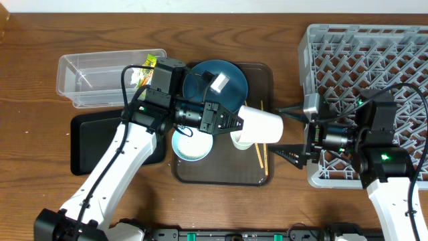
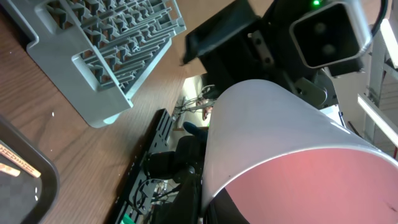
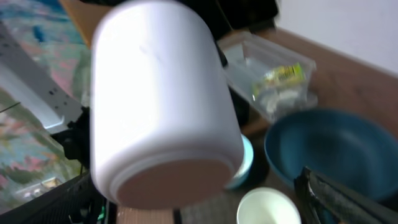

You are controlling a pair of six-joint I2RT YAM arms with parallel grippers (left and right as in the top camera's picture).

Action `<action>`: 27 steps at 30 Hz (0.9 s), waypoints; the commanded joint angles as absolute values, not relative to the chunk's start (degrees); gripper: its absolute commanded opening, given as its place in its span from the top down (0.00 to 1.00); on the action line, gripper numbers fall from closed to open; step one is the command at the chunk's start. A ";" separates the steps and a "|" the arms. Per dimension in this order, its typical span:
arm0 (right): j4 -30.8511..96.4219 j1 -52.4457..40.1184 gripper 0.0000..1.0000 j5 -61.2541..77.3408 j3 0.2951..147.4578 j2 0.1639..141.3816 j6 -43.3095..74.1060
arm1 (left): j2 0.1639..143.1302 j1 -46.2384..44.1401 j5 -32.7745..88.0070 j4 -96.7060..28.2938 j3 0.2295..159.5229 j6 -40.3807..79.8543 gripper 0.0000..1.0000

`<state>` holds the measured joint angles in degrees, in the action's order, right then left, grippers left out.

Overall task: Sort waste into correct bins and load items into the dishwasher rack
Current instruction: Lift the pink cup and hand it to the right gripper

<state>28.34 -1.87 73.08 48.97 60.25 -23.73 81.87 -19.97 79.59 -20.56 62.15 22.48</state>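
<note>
My left gripper (image 1: pixel 235 122) is shut on the rim of the pink cup (image 1: pixel 262 125), held sideways above the brown tray with its base toward my right gripper (image 1: pixel 275 130). The right gripper is open, its fingers on either side of the cup's base. The cup fills the left wrist view (image 2: pixel 280 143) and the right wrist view (image 3: pixel 161 99). The pale green cup (image 1: pixel 241 141) (image 3: pixel 270 208), light blue bowl (image 1: pixel 192 147) and chopsticks (image 1: pixel 261 155) lie on the tray. The dark blue plate (image 1: pixel 215 86) (image 3: pixel 329 149) is empty. The wrapper (image 1: pixel 143 72) (image 3: pixel 283 76) lies in the clear tub (image 1: pixel 87 79). The rice is in the light blue bowl.
The grey dishwasher rack (image 1: pixel 368 60) (image 2: pixel 106 50) stands at the right, under my right arm. The shallow black tray (image 1: pixel 90 144) lies at the left, in front of the clear tub. The dark brown serving tray (image 1: pixel 264 73) sits in the middle.
</note>
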 commanded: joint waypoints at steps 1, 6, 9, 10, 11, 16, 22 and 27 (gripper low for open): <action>26.98 -2.33 0.03 79.18 49.78 60.27 -22.26 | 82.00 -19.73 81.41 -20.45 62.11 22.11 0.94; 26.28 -2.33 0.04 80.64 49.78 60.27 -22.26 | 82.00 -19.73 80.93 -20.45 62.11 22.11 0.94; 26.15 -2.33 0.05 80.64 49.78 60.27 -22.26 | 82.00 -19.73 80.51 -20.45 62.11 22.13 0.94; 26.11 -2.33 0.06 80.64 49.78 60.27 -22.26 | 82.00 -19.73 80.49 -20.45 62.11 22.11 0.94; 26.06 -2.33 0.06 80.64 49.78 60.27 -22.26 | 82.00 -19.73 80.49 -20.45 62.11 22.13 0.94; 25.65 -2.33 0.07 80.62 49.78 60.27 -22.26 | 82.00 -19.75 80.53 -20.47 62.11 23.03 0.94; 25.45 -2.33 0.07 80.62 49.78 60.29 -22.26 | 82.00 -21.21 80.36 -20.45 62.11 23.88 0.94; 25.47 -2.33 0.10 80.62 49.78 60.27 -22.24 | 82.00 -22.48 79.90 -20.43 62.11 23.86 0.94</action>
